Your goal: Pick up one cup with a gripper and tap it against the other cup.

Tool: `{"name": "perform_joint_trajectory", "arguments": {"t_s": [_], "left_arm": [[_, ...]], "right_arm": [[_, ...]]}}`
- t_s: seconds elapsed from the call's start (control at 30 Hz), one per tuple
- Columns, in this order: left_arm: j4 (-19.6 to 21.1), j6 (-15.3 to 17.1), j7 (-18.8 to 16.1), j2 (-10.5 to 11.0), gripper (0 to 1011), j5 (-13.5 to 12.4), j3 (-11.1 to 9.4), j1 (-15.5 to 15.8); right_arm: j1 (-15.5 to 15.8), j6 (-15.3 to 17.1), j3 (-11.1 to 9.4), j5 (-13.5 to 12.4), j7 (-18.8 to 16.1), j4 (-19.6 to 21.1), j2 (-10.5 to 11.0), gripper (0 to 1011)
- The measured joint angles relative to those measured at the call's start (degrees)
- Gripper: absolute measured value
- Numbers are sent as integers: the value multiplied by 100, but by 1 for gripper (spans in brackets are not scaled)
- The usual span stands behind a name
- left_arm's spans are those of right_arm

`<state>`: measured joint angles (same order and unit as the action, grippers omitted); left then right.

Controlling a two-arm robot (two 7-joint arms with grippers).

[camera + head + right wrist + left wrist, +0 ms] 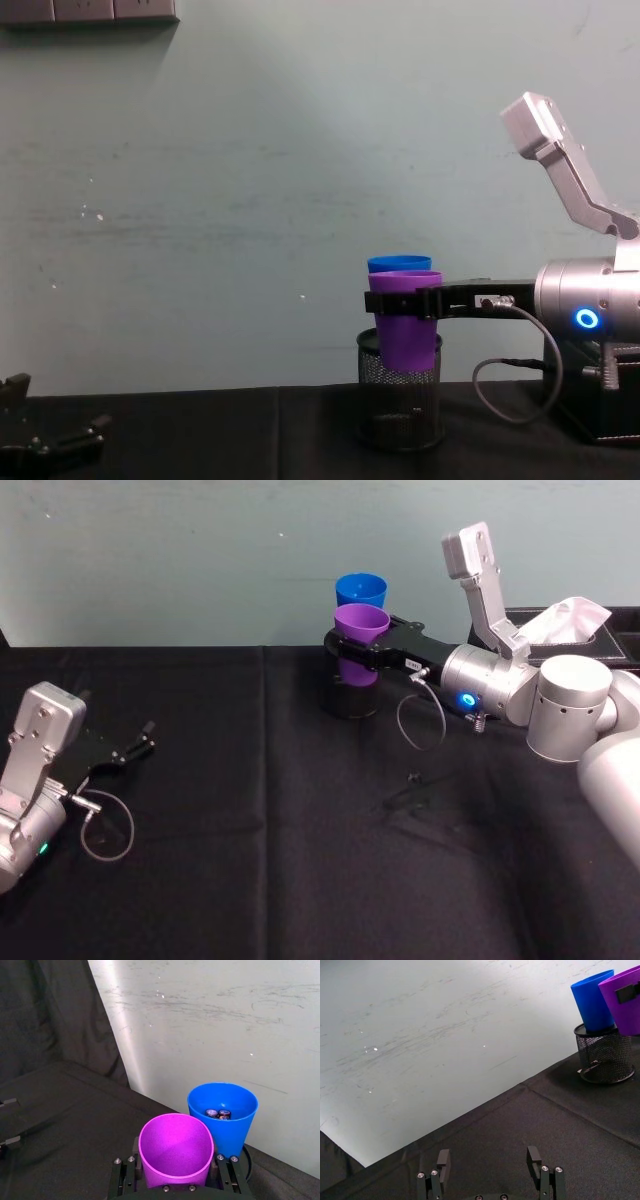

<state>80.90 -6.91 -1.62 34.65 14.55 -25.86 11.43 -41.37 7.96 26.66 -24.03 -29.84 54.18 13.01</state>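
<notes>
My right gripper (350,652) is shut on the purple cup (360,623) and holds it upright in the air at the back of the table. The blue cup (361,588) stands just behind it in a black mesh pen holder (348,698). In the right wrist view the purple cup (175,1152) sits between the fingers, its rim right against the blue cup (225,1120), which holds batteries. I cannot tell whether they touch. From the chest the purple cup (408,335) hangs in front of the blue cup (398,264). My left gripper (140,744) rests open at the left.
A black tissue box (575,632) stands at the back right behind the right arm. The wall runs close behind the cups. A small dark bit (412,776) lies on the black cloth (250,860) mid-table.
</notes>
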Motion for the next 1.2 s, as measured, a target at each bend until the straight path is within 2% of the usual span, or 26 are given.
{"name": "perform_joint_trajectory", "arguments": {"t_s": [0.43, 0.53, 0.87, 0.97, 1.2], "left_arm": [[0, 0, 0, 0, 1000, 0, 0, 0], [0, 0, 0, 0, 1000, 0, 0, 0], [0, 0, 0, 0, 1000, 0, 0, 0], [0, 0, 0, 0, 1000, 0, 0, 0], [0, 0, 0, 0, 1000, 0, 0, 0]], "right_arm": [[2, 0, 0, 0, 0, 8, 2, 722], [67, 8, 0, 2, 0, 135, 39, 722], [691, 176, -9, -52, -25, 1100, 467, 722], [964, 197, -12, -93, -20, 1439, 635, 722], [1394, 35, -40, -218, -49, 1868, 868, 721]]}}
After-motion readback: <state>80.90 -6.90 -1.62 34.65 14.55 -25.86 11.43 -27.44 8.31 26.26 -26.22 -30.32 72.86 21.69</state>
